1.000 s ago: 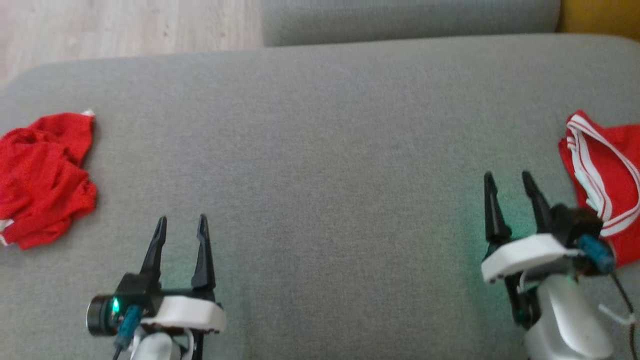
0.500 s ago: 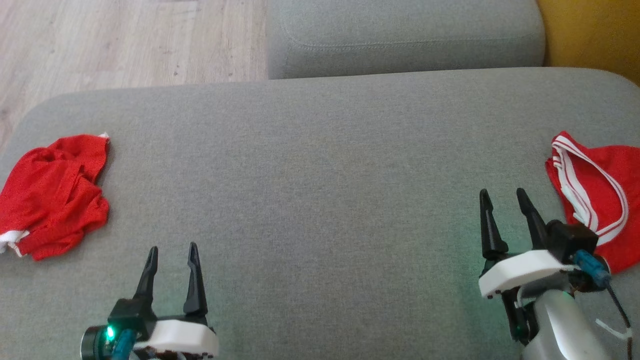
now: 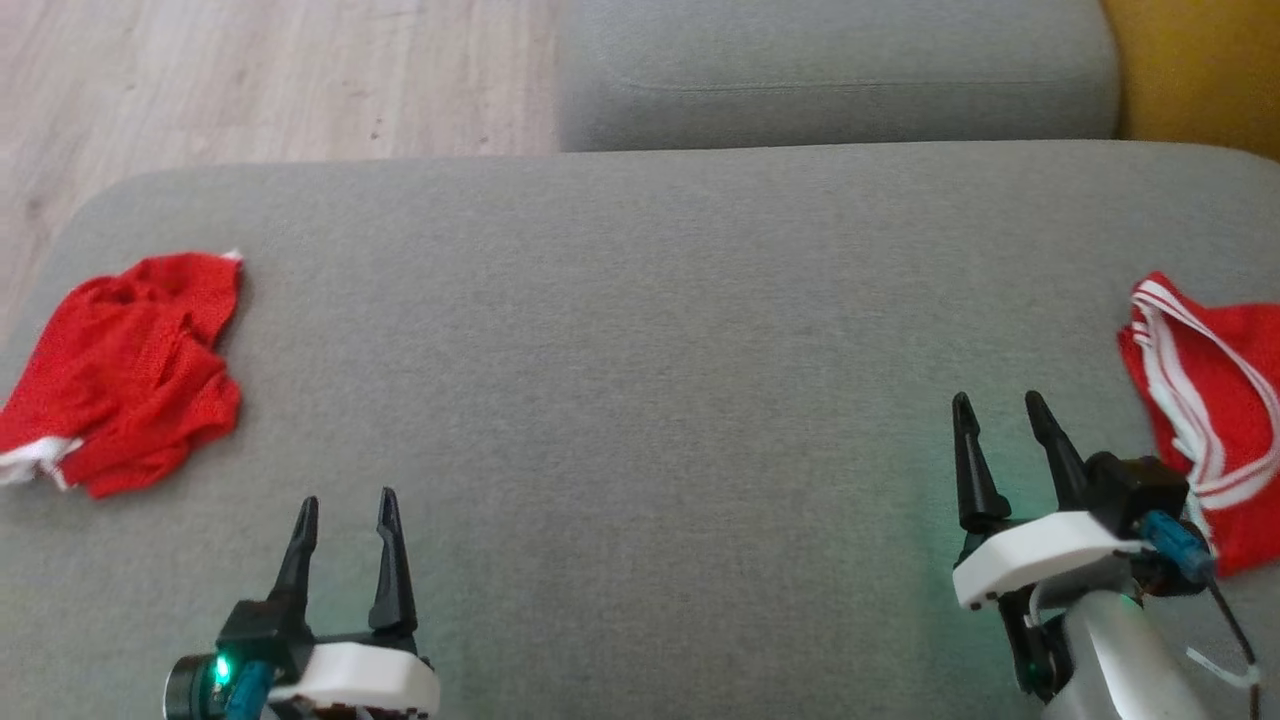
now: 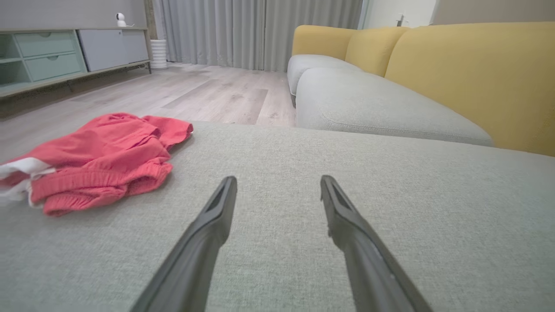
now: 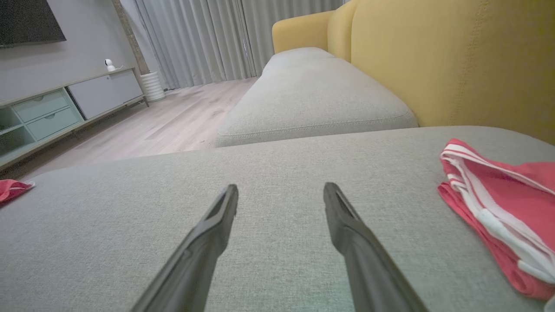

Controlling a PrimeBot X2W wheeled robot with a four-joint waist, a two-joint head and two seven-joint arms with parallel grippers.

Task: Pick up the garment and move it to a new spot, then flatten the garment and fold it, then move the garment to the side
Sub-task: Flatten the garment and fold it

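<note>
Having moved a little, the left gripper (image 3: 346,497) and right gripper (image 3: 998,397) stay spread and empty; the head's view shifted too. The crumpled red garment (image 3: 130,370) lies untouched ahead-left of the left gripper, so pickup seems unstarted.

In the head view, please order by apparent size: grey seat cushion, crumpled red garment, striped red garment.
1. grey seat cushion, by far the largest.
2. crumpled red garment.
3. striped red garment, though the picture's edge cuts it off, so this order is unsure.
</note>
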